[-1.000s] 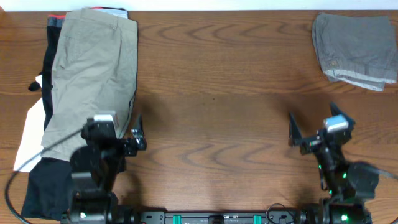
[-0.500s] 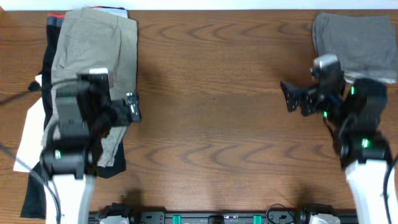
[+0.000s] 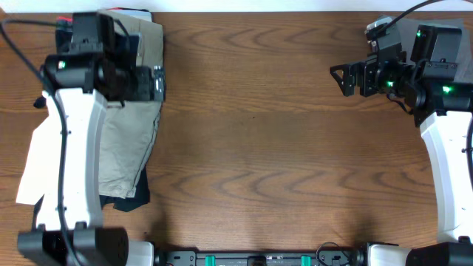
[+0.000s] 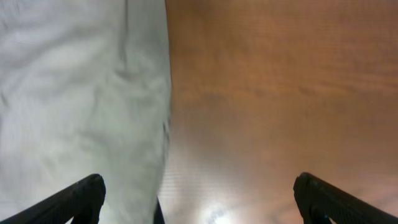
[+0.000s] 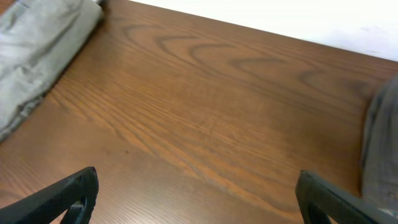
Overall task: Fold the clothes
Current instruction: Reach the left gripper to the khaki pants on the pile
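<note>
Left fingers (image 4: 78, 198) are spread wide with nothing between them. On my left wrist feed, 1 tip sits over pale cloth and the other over bare wood. Right fingers (image 5: 73, 194) are spread just as wide and also hold nothing, and only the brown worktop (image 5: 205, 124) shows between the 2 tips.

On the overhead feed, the left fingers hang over the edge of the shorts (image 3: 126, 140) that faces the middle of the worktop, towards their far end. They do not touch the cloth. The shorts are pale khaki and lie lengthwise at the left end of the worktop, running from the far edge towards me. My left arm (image 3: 70, 148) crosses over part of them.

The shorts lie on a black garment (image 3: 127, 198) whose end pokes out at the near side. A white sheet (image 3: 33, 166) lies further left.

The right fingers point towards the middle from the far right corner, over bare wood and well apart from the shorts. A grey cloth (image 5: 380, 143) shows at the right edge of my right wrist feed.
</note>
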Available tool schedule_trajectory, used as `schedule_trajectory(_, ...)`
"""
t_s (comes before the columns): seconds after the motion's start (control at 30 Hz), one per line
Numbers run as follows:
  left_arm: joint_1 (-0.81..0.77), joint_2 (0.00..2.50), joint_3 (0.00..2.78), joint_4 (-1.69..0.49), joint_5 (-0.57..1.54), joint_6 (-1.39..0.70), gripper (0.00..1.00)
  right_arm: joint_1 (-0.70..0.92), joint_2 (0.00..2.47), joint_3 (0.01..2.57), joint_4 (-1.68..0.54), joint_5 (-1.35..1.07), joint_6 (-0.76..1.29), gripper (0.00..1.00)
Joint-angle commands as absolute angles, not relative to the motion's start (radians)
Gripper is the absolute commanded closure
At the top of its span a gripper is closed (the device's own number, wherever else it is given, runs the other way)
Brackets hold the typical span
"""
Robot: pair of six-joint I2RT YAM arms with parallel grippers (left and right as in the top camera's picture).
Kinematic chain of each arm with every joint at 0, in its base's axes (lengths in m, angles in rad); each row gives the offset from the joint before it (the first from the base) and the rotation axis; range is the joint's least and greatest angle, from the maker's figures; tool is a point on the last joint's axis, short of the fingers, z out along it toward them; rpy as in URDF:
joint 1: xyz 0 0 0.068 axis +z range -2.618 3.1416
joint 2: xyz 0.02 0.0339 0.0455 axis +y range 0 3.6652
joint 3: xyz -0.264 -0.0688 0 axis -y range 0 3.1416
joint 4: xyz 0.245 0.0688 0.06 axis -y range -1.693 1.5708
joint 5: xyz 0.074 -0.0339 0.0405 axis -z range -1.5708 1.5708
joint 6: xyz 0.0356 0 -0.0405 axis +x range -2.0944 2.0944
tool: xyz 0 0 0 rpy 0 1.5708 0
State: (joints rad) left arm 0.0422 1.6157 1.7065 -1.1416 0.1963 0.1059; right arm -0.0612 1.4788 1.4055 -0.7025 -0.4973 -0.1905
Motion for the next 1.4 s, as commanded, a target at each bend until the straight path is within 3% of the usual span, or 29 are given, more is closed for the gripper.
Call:
schedule_trajectory(0.0, 0.103, 1.684, 1.737, -1.079, 0.196, 0.148, 0.02, -0.047, 1.483, 1.43, -0.691, -0.554, -0.154, 0.01)
schedule_trajectory(0.37, 0.373, 1.874, 1.737, -0.739, 0.19, 0.099, 0.02, -0.047, 1.493, 1.42, -0.7, -0.55, -0.154, 0.01)
schedule_trajectory(0.97, 0.47, 2.156, 1.737, -0.501, 0.19, 0.165, 0.0, -0.042, 1.556, 1.412, -0.801, -0.505, -0.154, 0.03)
schedule_trajectory(1.17, 0.47, 2.197, 1.737, -0.506, 0.199, 0.18, 0.1, -0.027, 1.557, 1.411, -0.794, -0.504, -0.154, 0.04)
schedule_trajectory(1.33, 0.47, 2.228, 1.736, -0.528, 0.202, 0.179, 0.25, -0.025, 1.557, 1.411, -0.789, -0.504, -0.154, 0.05)
schedule_trajectory(1.37, 0.47, 2.231, 1.736, -0.532, 0.204, 0.178, 0.34, -0.025, 1.557, 1.411, -0.789, -0.504, -0.154, 0.05)
